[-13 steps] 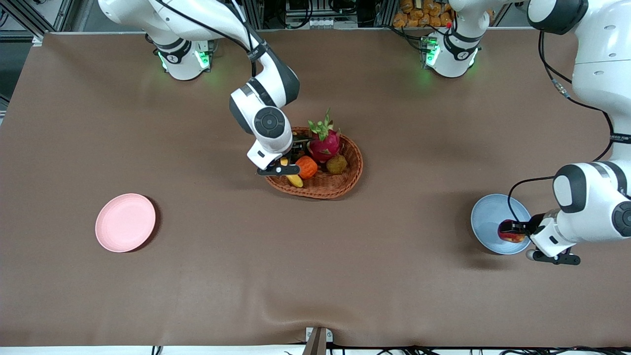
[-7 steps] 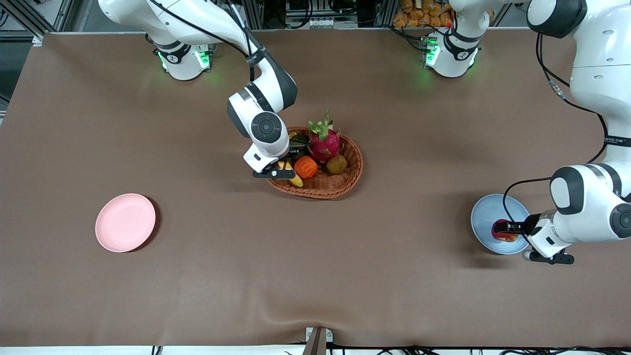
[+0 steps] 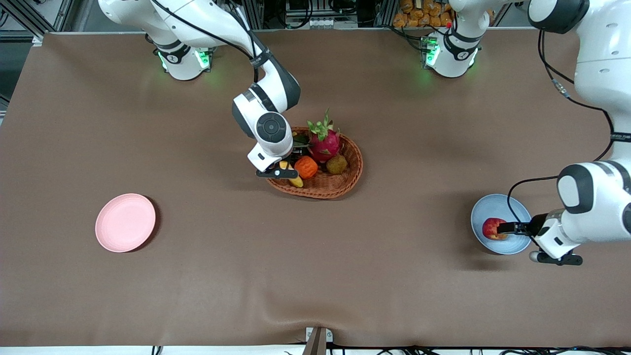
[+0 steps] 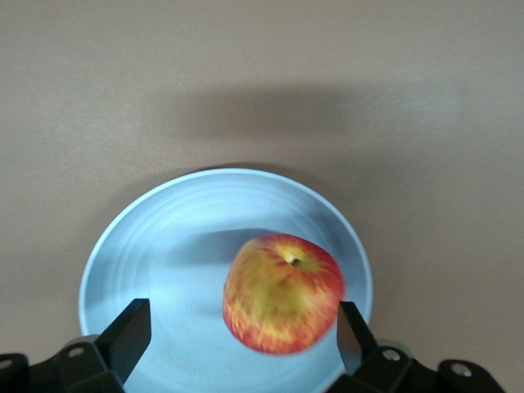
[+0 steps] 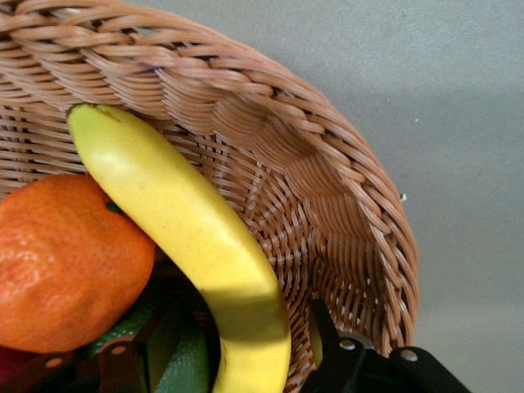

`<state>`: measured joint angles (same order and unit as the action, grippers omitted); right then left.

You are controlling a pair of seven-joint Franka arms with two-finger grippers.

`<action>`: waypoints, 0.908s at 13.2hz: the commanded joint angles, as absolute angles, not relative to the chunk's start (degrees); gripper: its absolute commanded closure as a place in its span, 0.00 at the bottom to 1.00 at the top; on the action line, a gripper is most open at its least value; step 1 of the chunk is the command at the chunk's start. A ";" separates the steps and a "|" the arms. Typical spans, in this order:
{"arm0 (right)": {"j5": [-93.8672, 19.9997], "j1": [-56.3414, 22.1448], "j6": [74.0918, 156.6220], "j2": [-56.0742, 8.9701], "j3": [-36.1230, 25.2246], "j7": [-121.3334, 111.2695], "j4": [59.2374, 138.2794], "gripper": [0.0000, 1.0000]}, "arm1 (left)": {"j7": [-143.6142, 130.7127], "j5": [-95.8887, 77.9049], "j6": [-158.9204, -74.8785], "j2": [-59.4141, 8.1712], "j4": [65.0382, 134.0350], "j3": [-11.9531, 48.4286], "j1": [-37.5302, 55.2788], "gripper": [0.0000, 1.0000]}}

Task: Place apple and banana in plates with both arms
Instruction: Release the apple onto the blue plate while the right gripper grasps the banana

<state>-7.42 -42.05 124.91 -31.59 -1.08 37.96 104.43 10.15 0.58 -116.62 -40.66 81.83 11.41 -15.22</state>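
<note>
The apple (image 3: pixel 491 229) lies on the light blue plate (image 3: pixel 480 209) toward the left arm's end of the table. My left gripper (image 3: pixel 504 228) is open just over the plate, its fingers wide on either side of the apple (image 4: pixel 282 291) without touching it; the left wrist view also shows the plate (image 4: pixel 147 246) and the gripper (image 4: pixel 241 327). The banana (image 3: pixel 296 182) lies in the wicker basket (image 3: pixel 340 187). My right gripper (image 3: pixel 287 168) is down in the basket, open, its fingers straddling the banana (image 5: pixel 196 237) with gaps on both sides (image 5: pixel 225 344). The pink plate (image 3: pixel 125 222) is empty.
The basket also holds a rough orange fruit (image 3: pixel 307 167) against the banana, a pink dragon fruit (image 3: pixel 324 140) and a small brown fruit (image 3: pixel 336 164). Something green lies under the banana (image 5: pixel 176 360). The basket's rim (image 5: pixel 327 164) curves close round the right gripper.
My left gripper has opened and let the apple go onto the blue plate, then drawn back a little. My right gripper has shifted slightly over the banana in the basket.
</note>
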 commanded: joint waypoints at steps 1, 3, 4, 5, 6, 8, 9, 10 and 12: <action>-7.65 -42.36 126.21 -33.22 -0.97 39.11 104.59 0.27 | 11.07 -0.44 -111.20 -32.81 82.88 11.78 -15.47 0.00; -7.56 -42.10 126.21 -33.31 -0.97 39.02 104.50 0.27 | 10.64 -0.44 -108.73 -28.76 82.71 11.69 -15.65 0.00; -7.56 -41.66 126.21 -33.31 -0.97 39.02 104.50 0.27 | 10.29 -0.35 -107.68 -26.39 82.71 11.69 -15.47 0.00; -7.47 -41.40 126.21 -33.22 -0.97 39.02 104.50 0.27 | 10.20 -0.26 -105.84 -24.11 82.53 11.69 -15.38 0.00; -7.38 -41.22 126.21 -33.31 -1.05 39.02 104.33 0.27 | 10.20 -0.26 -104.34 -22.60 81.92 11.69 -15.47 0.00; -7.29 -40.17 126.30 -33.31 -1.14 39.02 103.89 0.27 | 9.84 -0.27 -101.44 -20.05 80.95 11.69 -15.21 0.00; -7.21 -39.99 126.47 -33.66 -1.14 39.02 103.80 0.27 | 8.10 -0.18 -100.82 -18.30 81.12 11.69 -15.21 0.00; -7.29 -39.99 127.17 -33.92 -1.14 39.02 103.71 0.27 | 5.13 -0.09 -99.51 -16.54 81.12 11.69 -15.29 0.00; -7.47 -40.25 126.92 -34.01 -1.06 39.11 103.89 0.29 | 0.64 0.35 -95.82 -12.85 81.12 11.78 -14.94 0.00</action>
<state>-7.42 -40.71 126.41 -33.16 -1.45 38.05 104.36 4.13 0.57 -98.81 -16.56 80.47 11.76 -15.14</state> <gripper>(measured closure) 0.273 0.000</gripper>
